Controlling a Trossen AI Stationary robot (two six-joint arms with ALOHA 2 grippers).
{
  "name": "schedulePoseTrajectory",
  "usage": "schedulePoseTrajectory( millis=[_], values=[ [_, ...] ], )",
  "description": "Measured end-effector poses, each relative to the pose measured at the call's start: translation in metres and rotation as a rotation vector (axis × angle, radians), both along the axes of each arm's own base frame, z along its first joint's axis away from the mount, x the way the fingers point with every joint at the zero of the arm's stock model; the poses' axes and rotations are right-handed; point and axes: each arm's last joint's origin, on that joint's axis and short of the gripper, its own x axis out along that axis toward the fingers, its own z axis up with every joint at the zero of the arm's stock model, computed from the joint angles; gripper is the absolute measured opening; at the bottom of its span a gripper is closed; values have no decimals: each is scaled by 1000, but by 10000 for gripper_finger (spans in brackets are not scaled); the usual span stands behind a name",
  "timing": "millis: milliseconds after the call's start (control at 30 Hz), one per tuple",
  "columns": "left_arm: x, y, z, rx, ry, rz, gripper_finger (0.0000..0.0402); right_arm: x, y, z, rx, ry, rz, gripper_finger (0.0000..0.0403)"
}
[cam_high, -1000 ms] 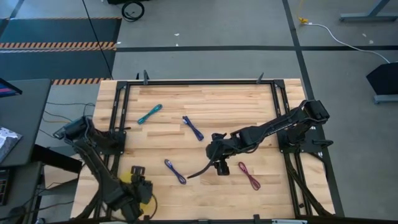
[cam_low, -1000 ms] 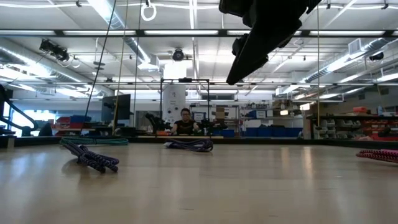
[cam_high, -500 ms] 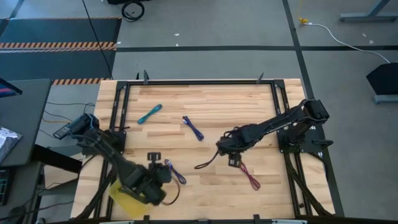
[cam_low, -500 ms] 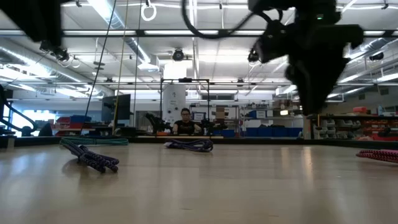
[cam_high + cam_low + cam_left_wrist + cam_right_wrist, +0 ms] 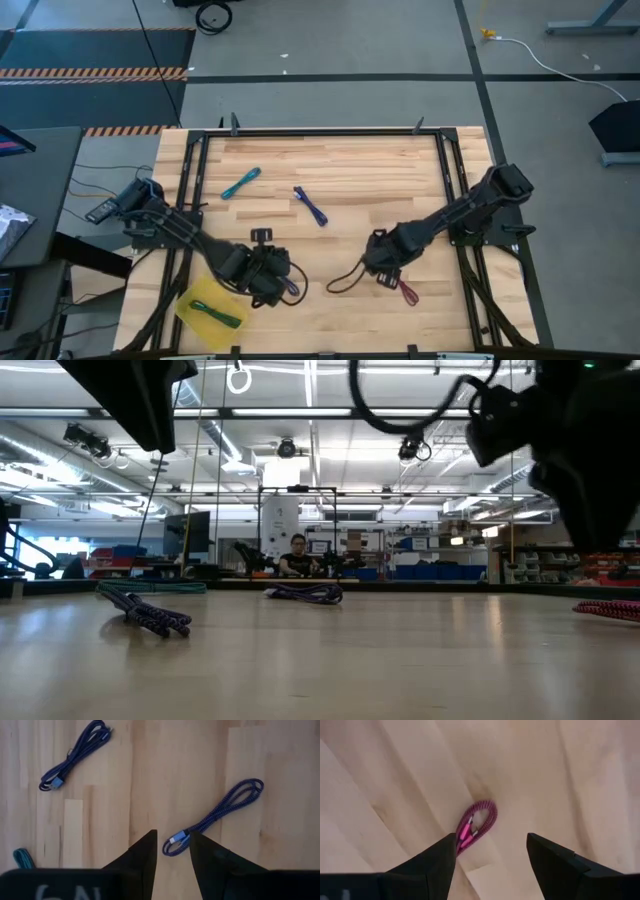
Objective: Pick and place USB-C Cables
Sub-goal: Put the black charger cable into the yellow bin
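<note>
My left gripper (image 5: 268, 277) (image 5: 172, 846) hangs open above the table, its fingertips either side of the plug end of a blue-purple cable (image 5: 220, 810) (image 5: 291, 288) (image 5: 150, 615) that lies flat below. My right gripper (image 5: 385, 270) (image 5: 492, 847) is open above the maroon-red cable (image 5: 477, 825) (image 5: 406, 292), which lies flat just beside one fingertip. A second blue-purple cable (image 5: 310, 205) (image 5: 75, 757) and the teal cable (image 5: 241, 183) lie farther back. The green cable (image 5: 218, 314) lies on a yellow pad (image 5: 192, 300).
A black metal frame (image 5: 320, 131) runs around the wooden tabletop (image 5: 350, 170). A loose black robot wire (image 5: 345, 280) loops out to the left of the right wrist, above the table. Bare wood lies between the two grippers. A person (image 5: 297, 555) sits far behind the table.
The left gripper has moved from over the yellow pad at the near-left corner toward the right and far side, to above the blue-purple cable; the green cable now shows lying on the pad. The right gripper has moved toward the right and near edge, to above the maroon-red cable.
</note>
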Motion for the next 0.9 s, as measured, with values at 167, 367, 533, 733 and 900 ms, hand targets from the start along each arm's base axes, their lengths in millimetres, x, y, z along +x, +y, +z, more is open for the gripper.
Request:
schedulePoseTrajectory(
  millis=[167, 367, 533, 733, 900],
  values=[
    [-4, -6, 0, 1, 3, -28, 121, -15, 13, -19, 42, 29, -40, 247],
    [-4, -7, 0, 1, 3, -36, 121, -18, 27, -28, 89, -44, -64, 247],
    [-3, -8, 0, -4, -7, -35, 121, -29, 28, -37, 71, -8, -82, 247],
    [-2, -8, 0, -12, -18, -35, 121, -40, 21, -53, 45, 28, -98, 242],
    [-2, -9, 0, -16, -22, -28, 121, -42, 20, -55, 24, 13, -80, 205]
  ],
)
